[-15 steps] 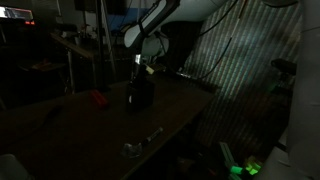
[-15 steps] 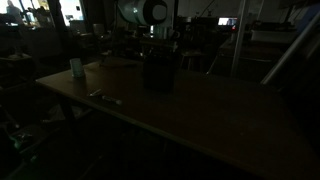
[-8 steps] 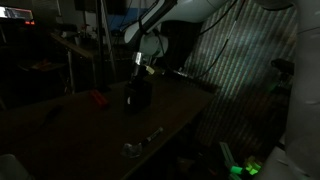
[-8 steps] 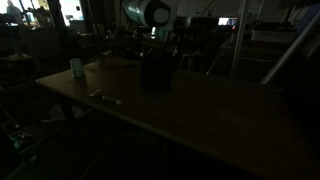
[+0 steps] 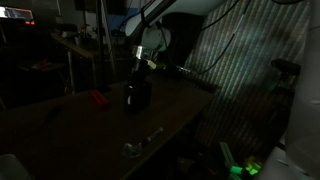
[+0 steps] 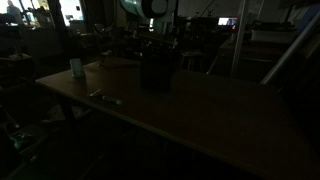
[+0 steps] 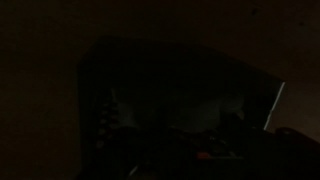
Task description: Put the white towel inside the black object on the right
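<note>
The scene is very dark. The black object (image 5: pixel 137 96) stands upright near the middle of the table, and in an exterior view it shows as a dark block (image 6: pixel 157 70). My gripper (image 5: pixel 143 63) hangs just above its top, also seen from the other side (image 6: pixel 160 40). The jaws are too dark to read. The wrist view looks down on the black object's opening (image 7: pixel 180 90), whose inside is mostly shadow. The white towel shows dimly inside it.
A red thing (image 5: pixel 97 98) lies on the table beside the black object. A small shiny item (image 5: pixel 135 148) lies near the table's edge, also seen in an exterior view (image 6: pixel 103 97). A small pale cup (image 6: pixel 76 68) stands at a corner. Green lights (image 5: pixel 240 168) glow below the table.
The arm has risen slightly above the black object. Nothing else on the table has moved.
</note>
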Available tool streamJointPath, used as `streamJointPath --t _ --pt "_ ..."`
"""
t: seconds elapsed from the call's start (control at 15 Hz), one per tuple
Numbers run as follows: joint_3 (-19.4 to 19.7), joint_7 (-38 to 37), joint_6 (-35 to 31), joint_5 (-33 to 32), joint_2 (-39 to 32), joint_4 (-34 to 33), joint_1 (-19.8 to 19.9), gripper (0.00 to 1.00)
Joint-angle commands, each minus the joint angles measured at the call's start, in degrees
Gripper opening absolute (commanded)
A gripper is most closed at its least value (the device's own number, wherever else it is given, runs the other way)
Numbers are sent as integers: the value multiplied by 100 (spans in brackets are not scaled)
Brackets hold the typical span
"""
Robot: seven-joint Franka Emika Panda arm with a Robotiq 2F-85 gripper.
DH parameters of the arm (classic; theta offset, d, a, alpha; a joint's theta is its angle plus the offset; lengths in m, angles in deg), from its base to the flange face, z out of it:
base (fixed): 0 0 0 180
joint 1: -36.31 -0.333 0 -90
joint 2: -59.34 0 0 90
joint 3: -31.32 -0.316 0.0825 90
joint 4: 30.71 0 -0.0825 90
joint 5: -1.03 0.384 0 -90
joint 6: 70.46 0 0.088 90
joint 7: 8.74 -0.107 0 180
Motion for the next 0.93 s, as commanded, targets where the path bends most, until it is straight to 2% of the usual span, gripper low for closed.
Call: streamJointPath --t 0.0,0.07,0.2,0.47,0.6,0.67,0.87 --pt "85 -78 -59 -286 581 405 -152 76" --pt "92 -84 -57 -333 655 450 -174 53" --pt "105 -99 -83 -419 774 560 -215 50" --pt "135 -121 -106 -534 905 733 -286 17" --pt "145 -124 -122 -559 928 778 -306 4" --pt "149 -128 -122 -571 933 789 -315 0" --pt "146 -144 -139 -604 918 778 -343 1"
